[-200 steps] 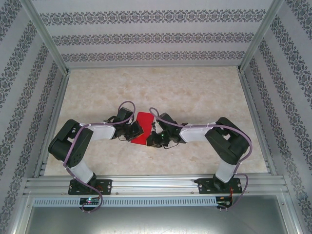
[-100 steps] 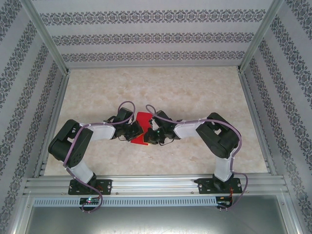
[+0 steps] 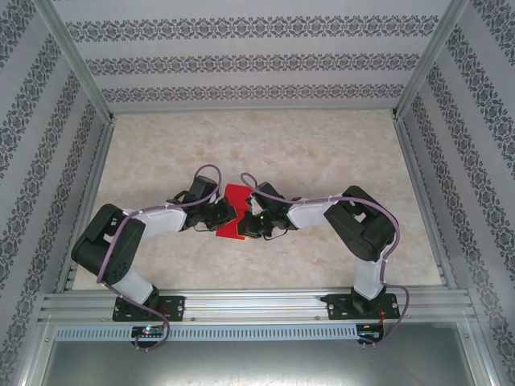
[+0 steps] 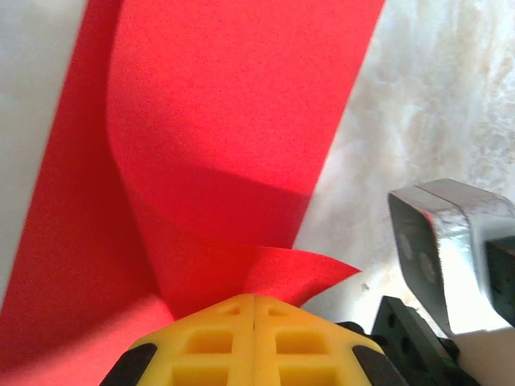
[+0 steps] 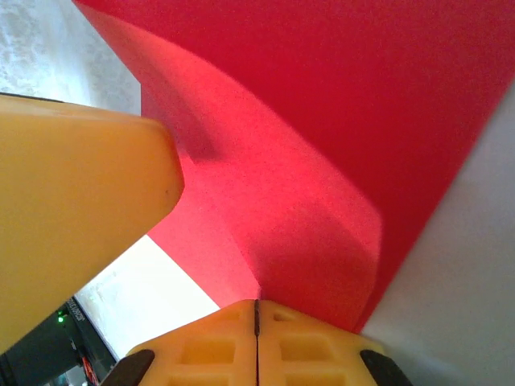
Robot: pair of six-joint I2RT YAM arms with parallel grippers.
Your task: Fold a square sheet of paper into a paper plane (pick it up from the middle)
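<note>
- Since a second ago the right arm's elbow has swung in toward the middle and its fingers have crept left. The left arm's elbow has sunk toward the near rail, and the red shape between them shows narrower.
- Plain and red, the square sheet of paper (image 3: 234, 211) sits directly between the two sets of fingers, over the middle of the worktop (image 3: 322, 153). Whether it rests on the surface or hangs just off it, I cannot tell.
- Bent as it is, its long axis runs away from the arm bases, across the line joining the fingers, so each arm meets a long side.
- The left fingers (image 4: 213, 342) are pressed together, clamped on the sheet. The paper rises straight ahead of their tips and curls over in a soft roll, not a sharp crease.
- The right fingers (image 5: 302, 346) are likewise together on the paper, which bends just ahead of them.
- Neither arm is nearer, since both hold it. The next move probably turns on bringing the two grips toward each other to flatten the bend along that long axis.
- No brand, label or writing can be read on the paper or fingers, and the patterned walls (image 3: 241, 64) carry ornament only.
</note>
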